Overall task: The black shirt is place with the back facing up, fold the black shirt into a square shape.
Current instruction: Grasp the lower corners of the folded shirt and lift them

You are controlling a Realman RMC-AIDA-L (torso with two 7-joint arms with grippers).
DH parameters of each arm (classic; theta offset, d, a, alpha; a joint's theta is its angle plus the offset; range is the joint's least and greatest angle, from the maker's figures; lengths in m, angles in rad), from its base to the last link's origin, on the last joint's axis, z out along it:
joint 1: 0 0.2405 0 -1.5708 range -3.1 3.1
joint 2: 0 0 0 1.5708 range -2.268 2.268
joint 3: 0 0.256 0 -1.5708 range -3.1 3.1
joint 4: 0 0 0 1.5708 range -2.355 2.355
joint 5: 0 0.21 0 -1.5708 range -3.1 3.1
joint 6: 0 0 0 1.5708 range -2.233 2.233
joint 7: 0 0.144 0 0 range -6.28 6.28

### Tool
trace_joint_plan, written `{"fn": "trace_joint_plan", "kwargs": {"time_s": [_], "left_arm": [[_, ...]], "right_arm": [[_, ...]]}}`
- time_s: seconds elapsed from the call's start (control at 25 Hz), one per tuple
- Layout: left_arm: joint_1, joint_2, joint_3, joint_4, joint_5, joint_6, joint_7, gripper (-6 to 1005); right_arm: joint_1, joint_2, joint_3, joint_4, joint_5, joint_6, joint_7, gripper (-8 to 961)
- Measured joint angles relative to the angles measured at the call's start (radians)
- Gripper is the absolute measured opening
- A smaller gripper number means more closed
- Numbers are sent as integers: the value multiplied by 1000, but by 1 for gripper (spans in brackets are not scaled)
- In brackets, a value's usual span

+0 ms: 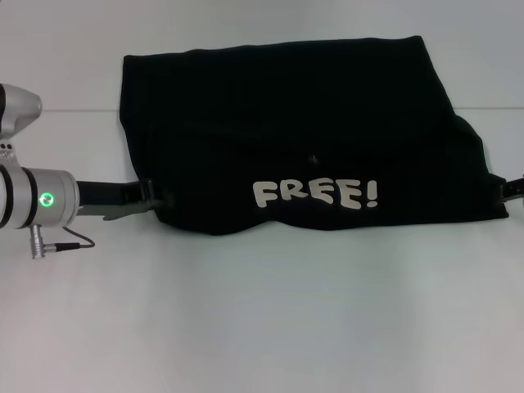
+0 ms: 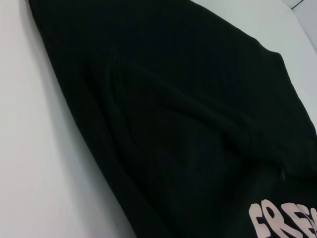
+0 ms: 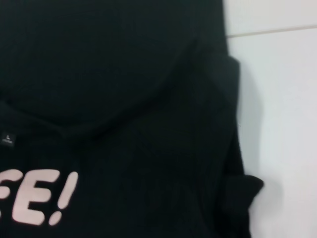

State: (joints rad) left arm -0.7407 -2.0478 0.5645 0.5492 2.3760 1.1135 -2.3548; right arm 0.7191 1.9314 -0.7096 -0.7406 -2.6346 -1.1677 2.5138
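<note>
Surface: plain white flat table (image 1: pixel 262 327); a thin seam line crosses it behind the garment.
Garment: large soft black short-sleeved fabric shirt (image 1: pixel 286 123), lying across the far middle of the table as a wide folded slab, near edge doubled over towards the robot.
Lettering: white cartoon "FREE!" print (image 1: pixel 315 195) facing up on the near folded part, just above the near edge; partly seen in both wrist views.
Label: small neck tag (image 3: pixel 7 140) marked "L" at the collar curve.
Left arm: silver cylinder with a green light, reaching in from the left side.
Left gripper: dark gripper (image 1: pixel 155 198) touching the shirt's near-left corner; finger state cannot be told.
Right gripper: dark gripper (image 1: pixel 509 188) at the shirt's near-right corner, by the sleeve; finger state cannot be told.
</note>
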Motion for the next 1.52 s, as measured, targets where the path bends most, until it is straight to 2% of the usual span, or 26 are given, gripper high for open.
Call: {"fn": "trace_joint_plan", "kwargs": {"time_s": [0.32,0.48,0.76,0.96,1.28,1.52], "left_arm": [[2,-1,-6,-1,-1,0,0,62],[5,-2,-8,0,-11,0,0,67],[6,-2,-8,0,-13,-1,0,77],[7,-2,-8,0,-16,-1,0,84],[4,-2,-8,-3,-18,-1,0,95],[6,-2,-8,-1,-19,-1,0,104]], "right_arm": [[-6,4,4,24,12,54,-52,640],[-2,15,-2,51,9,105,-68,840],[26,33,-23,138,7,195,-96,882],[37,48,-26,139,12,201,-102,844],[52,48,-26,141,11,193,-89,783],[53,44,-25,145,9,189,-76,545]]}}
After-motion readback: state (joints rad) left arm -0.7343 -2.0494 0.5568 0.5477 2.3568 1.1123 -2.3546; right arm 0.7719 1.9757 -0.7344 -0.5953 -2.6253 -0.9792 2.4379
